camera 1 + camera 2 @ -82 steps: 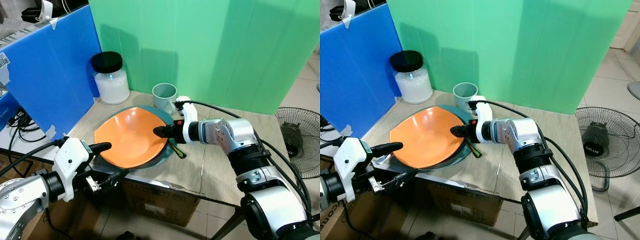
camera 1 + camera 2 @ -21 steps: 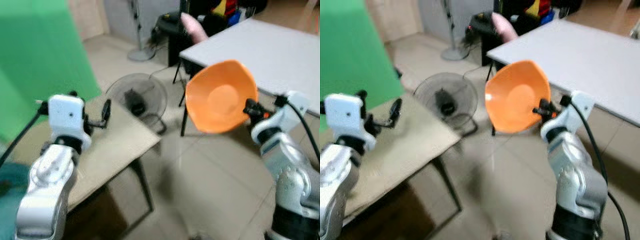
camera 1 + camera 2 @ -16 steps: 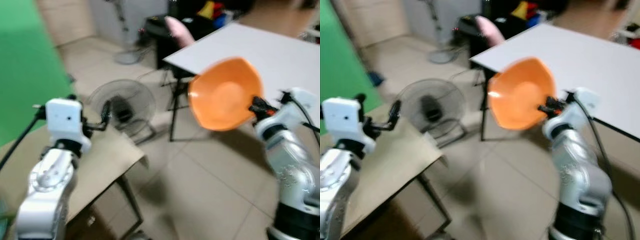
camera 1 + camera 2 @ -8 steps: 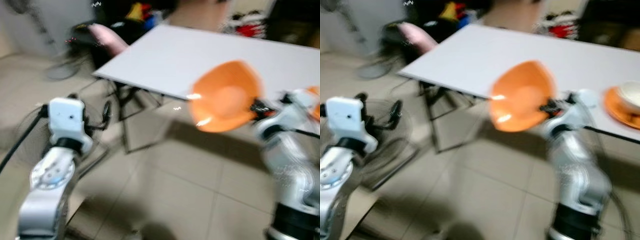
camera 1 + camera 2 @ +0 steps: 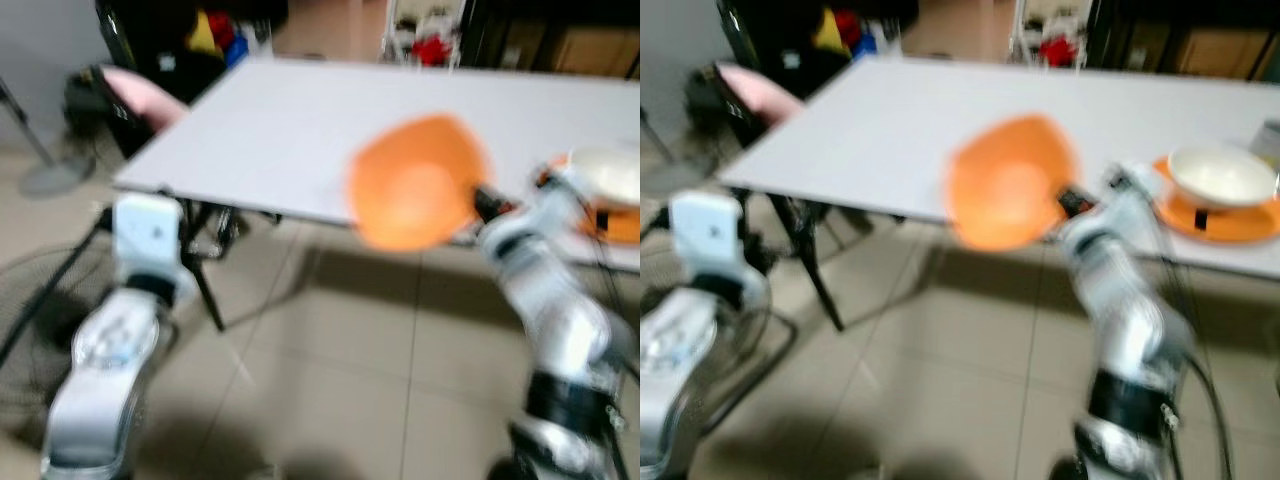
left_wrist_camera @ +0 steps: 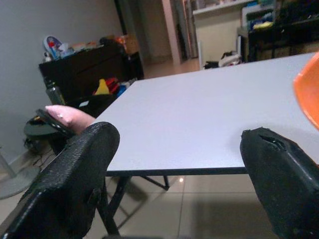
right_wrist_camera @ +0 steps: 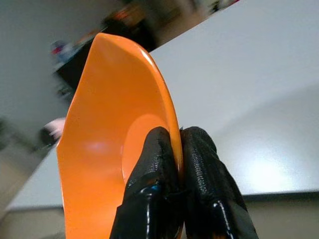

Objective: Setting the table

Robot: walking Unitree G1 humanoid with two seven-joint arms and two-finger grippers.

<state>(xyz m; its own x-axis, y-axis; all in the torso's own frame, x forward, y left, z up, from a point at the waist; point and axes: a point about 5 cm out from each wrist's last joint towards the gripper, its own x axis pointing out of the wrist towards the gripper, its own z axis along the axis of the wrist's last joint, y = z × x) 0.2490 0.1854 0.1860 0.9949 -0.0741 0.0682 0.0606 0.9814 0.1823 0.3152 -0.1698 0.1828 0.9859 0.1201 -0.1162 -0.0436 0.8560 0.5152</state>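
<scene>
My right gripper is shut on the rim of an orange plate. It holds the plate tilted on edge in the air, just before the near edge of a white table. In the eye views the plate is blurred, with the right gripper at its right side. My left gripper is raised at chest height to the left, open and holding nothing. At the table's right stands a second orange plate with a white bowl on it.
Black table legs stand under the table's left corner. A pink cushion lies on a dark chair past that corner. A floor fan sits low on the left. Tiled floor lies between me and the table.
The whole view has swung right and towards the white table, which now looks nearer. The second plate with its bowl came into view. The orange plate stays in my right gripper.
</scene>
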